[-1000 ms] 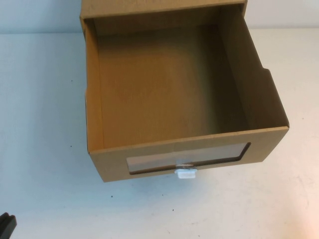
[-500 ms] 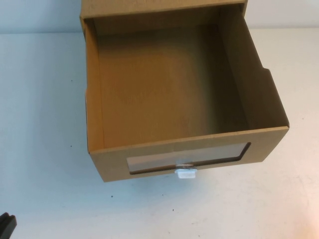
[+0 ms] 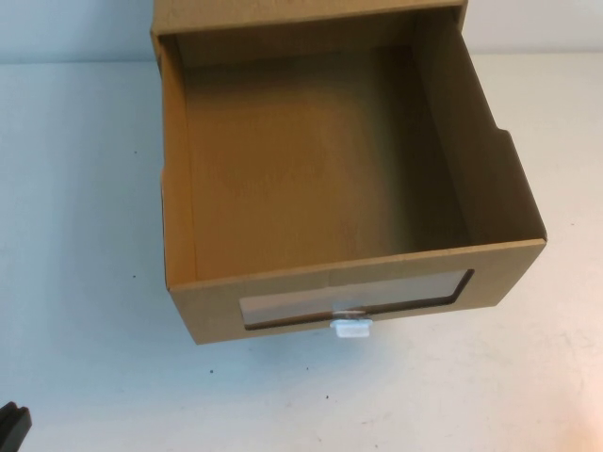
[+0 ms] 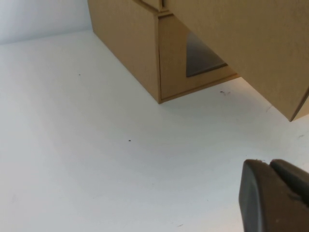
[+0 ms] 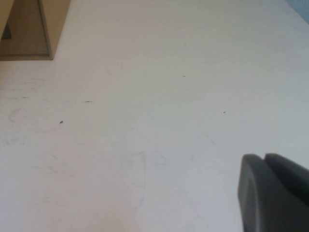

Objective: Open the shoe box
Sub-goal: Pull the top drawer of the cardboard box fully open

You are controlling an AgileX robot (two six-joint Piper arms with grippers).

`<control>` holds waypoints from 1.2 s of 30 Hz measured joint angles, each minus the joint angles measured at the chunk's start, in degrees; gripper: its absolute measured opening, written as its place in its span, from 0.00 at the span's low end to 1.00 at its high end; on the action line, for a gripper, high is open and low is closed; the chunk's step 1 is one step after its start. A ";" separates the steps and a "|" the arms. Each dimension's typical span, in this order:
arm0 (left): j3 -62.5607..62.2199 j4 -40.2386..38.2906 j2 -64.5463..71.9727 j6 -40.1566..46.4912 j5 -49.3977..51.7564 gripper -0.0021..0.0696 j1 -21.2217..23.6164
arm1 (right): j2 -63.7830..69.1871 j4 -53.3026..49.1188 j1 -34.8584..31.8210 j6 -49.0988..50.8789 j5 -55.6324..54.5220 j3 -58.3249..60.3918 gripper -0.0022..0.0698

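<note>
1. Brown cardboard shoe box sits on the white bench, mid-width and toward the far edge. It is the drawer type, with a tan outer sleeve at the back.
2. The inner drawer is pulled well out of the sleeve toward the robot. Its floor and walls are fully exposed, and nothing shows inside.
3. The front panel has a clear window and a small white pull tab. Nothing touches the tab.
4. Left gripper is low at the near-left corner of the bench, well apart from the box. Its fingers are pressed together and hold nothing.
5. Right gripper is outside the high view. Its wrist view puts it over bare bench with a box corner far off. It is fully closed and empty.
6. Judgement: the opening is done. Both arms look parked and I see no step left.
</note>
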 joint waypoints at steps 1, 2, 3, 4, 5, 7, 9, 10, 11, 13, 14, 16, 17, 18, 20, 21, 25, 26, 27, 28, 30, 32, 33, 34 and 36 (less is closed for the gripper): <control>0.00 0.00 0.00 0.00 0.00 0.02 0.00 | 0.00 0.00 0.00 0.00 0.00 0.00 0.01; 0.00 0.00 0.00 0.00 0.00 0.02 0.00 | 0.00 0.00 0.00 0.00 0.00 0.00 0.01; 0.00 0.00 0.00 0.00 0.00 0.02 0.00 | 0.00 0.00 0.00 0.00 0.00 0.00 0.01; 0.00 0.00 0.00 0.00 0.00 0.02 0.00 | 0.00 0.00 0.00 0.00 0.00 0.00 0.01; 0.00 0.00 0.00 0.00 0.00 0.02 0.00 | 0.00 0.00 0.00 0.00 0.00 0.00 0.01; 0.00 0.00 0.00 0.00 0.00 0.02 0.00 | 0.00 0.00 0.00 0.00 0.00 0.00 0.01; 0.11 0.10 0.00 0.00 -0.12 0.02 0.00 | 0.00 0.00 0.00 0.00 0.00 0.00 0.01; 0.24 0.24 0.00 0.00 -0.77 0.02 0.00 | 0.00 0.00 0.00 0.00 0.00 0.00 0.01; 0.50 1.17 0.00 -0.26 -1.81 0.02 0.00 | 0.00 0.00 0.00 0.00 0.00 0.00 0.01; 1.31 4.44 0.00 -2.32 -5.63 0.02 0.40 | 0.00 0.00 0.00 0.00 0.00 0.00 0.01; 1.81 6.08 0.00 -3.47 -8.26 0.02 1.15 | 0.00 0.00 0.00 0.00 0.00 0.00 0.01; 3.07 9.10 0.00 -5.70 -14.64 0.02 3.84 | 0.00 0.00 0.00 0.00 0.00 0.00 0.01; 3.66 9.80 0.00 -6.24 -17.06 0.02 5.21 | 0.00 0.00 0.00 0.00 0.00 0.00 0.01; 4.46 10.39 0.00 -6.89 -19.70 0.02 6.97 | 0.00 0.00 0.00 0.00 0.00 0.00 0.01; 6.15 10.94 0.00 -8.07 -23.13 0.02 9.89 | 0.00 0.00 0.00 0.00 0.00 0.00 0.01; 7.14 11.16 0.00 -8.65 -24.69 0.02 11.26 | 0.00 0.00 0.00 0.00 0.00 0.00 0.01; 10.46 10.94 0.00 -10.22 -27.28 0.02 13.97 | 0.00 0.00 0.00 0.00 0.00 0.00 0.01; 10.70 10.54 -0.10 -10.35 -26.46 0.02 14.04 | 0.00 0.00 0.00 0.00 0.00 0.00 0.01; 10.78 10.27 -0.10 -10.48 -25.60 0.02 14.07 | 0.00 0.00 0.00 0.00 0.00 0.00 0.01; 10.91 10.01 -0.19 -10.48 -24.42 0.02 14.17 | 0.00 0.00 0.00 0.00 0.00 0.00 0.01; 10.91 9.89 -0.30 -10.35 -22.15 0.02 14.17 | -0.03 0.00 0.00 0.00 0.08 0.00 0.01; 10.99 10.06 -0.32 -10.11 -18.90 0.02 14.28 | -0.03 0.00 0.00 0.00 0.08 0.00 0.01; 10.99 10.07 -0.32 -9.99 -17.21 0.02 14.28 | -0.03 0.00 0.00 0.00 0.08 0.00 0.01; 10.99 10.07 -0.32 -9.99 -14.75 0.02 14.28 | -0.03 0.00 0.00 0.00 0.08 0.00 0.01; 10.99 10.30 -0.32 -9.80 -10.24 0.02 14.28 | -0.03 0.00 0.00 0.00 0.08 0.00 0.01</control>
